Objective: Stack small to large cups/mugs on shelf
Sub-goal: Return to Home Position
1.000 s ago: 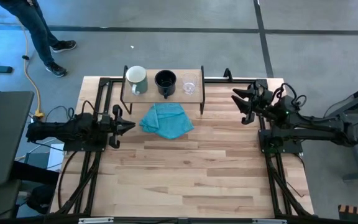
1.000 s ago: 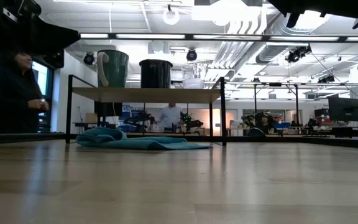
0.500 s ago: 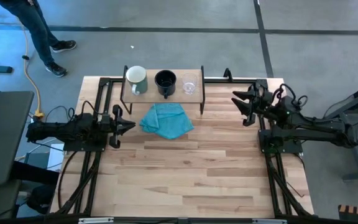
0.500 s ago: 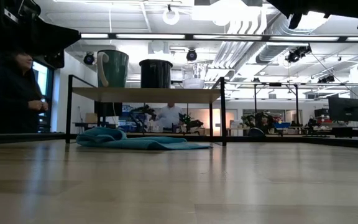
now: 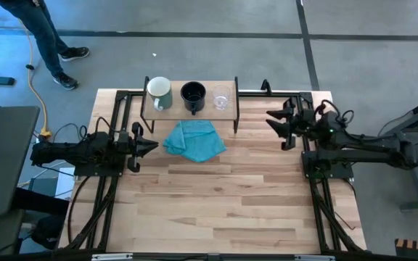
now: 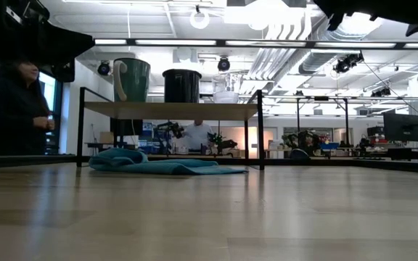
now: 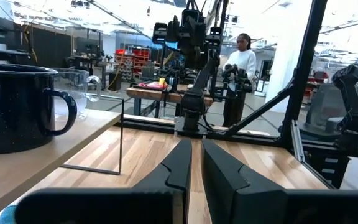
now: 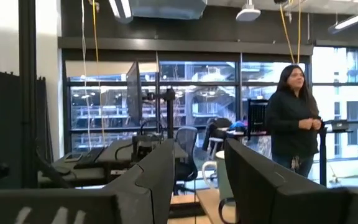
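— The shelf (image 5: 175, 106) is where we begin: it stands at the far edge of the wooden table (image 5: 231, 203), and all three vessels are on its board. We count none left on the tabletop.

— Agreed. The only thing we see lying on the table itself is the teal cloth (image 5: 194, 140), crumpled just in front of the shelf, and we take it to be no part of the job.

— Then the vessels, big to small. The pale handled mug (image 5: 159, 93) stands at one end, the black handled mug (image 5: 193, 94) in the middle, and the clear glass cup (image 5: 221, 100) at the other end. All are upright, side by side, not touching as far as we can tell.

— So the row runs from the small glass up to the mugs. The two mugs look much alike in size to us, so we would not argue over their order. We judge the placing done.

— What remains is parking the arms. The left gripper (image 5: 153, 145) is held well above the table's left side, near the cloth; its fingers (image 7: 180, 163) are drawn nearly together with only a sliver between them, and it holds nothing.

— The right gripper (image 5: 276, 128) hangs over the table's right side, beside the shelf's glass end but well apart from it. Its fingers (image 8: 157, 167) are partly open and it is empty too. We reckon that arm has only to pull back and settle; nothing on the shelf needs another touch.
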You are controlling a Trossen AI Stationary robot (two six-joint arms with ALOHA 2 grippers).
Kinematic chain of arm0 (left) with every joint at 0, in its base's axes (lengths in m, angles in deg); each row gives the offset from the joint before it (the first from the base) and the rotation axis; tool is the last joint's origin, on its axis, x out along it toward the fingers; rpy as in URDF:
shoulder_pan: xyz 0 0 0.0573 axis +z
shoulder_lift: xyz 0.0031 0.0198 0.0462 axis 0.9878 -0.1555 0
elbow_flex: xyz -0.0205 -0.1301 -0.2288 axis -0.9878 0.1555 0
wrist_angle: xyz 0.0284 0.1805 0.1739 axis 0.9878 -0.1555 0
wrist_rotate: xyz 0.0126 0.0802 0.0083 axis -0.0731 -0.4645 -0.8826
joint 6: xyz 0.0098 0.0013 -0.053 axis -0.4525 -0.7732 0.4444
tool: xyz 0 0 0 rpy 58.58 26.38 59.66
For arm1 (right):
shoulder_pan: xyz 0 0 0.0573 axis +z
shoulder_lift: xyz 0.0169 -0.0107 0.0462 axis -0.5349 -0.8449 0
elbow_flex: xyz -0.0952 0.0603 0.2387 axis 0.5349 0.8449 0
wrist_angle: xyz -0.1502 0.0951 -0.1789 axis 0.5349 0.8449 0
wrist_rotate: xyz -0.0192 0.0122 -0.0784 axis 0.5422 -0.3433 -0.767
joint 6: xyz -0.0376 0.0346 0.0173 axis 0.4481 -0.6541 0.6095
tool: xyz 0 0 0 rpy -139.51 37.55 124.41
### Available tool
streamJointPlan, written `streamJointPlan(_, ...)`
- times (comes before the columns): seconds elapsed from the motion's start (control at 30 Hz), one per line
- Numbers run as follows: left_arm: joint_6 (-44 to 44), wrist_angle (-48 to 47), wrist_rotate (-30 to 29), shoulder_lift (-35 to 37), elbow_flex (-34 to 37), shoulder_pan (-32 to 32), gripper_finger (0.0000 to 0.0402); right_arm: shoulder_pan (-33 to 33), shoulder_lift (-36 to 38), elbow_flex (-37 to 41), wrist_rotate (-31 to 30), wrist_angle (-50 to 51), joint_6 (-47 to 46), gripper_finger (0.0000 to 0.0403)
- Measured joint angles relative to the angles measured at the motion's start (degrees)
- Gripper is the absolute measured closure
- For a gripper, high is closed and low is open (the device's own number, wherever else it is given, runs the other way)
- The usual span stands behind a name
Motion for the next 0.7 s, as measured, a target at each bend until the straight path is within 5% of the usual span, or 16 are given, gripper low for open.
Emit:
streamJointPlan(0.27, 1.1, 0.0, 0.0, 0.0, 0.0, 0.0, 0.0376, 4.1, -3.4, 1.3, -1.5, -3.1, 1.6, 0.0269)
streamJointPlan(0.5, 2.8, 0.0, 0.0, 0.0, 0.0, 0.0, 0.0376, 8.2, 8.3, 15.0, -9.3, -21.4, 3.6, 0.0269)
streamJointPlan(0.7, 2.9, 0.1, -0.2, 0.0, 0.0, 0.0, 0.0376, 11.2, 14.6, 16.8, -11.6, -19.1, 7.2, 0.0269)
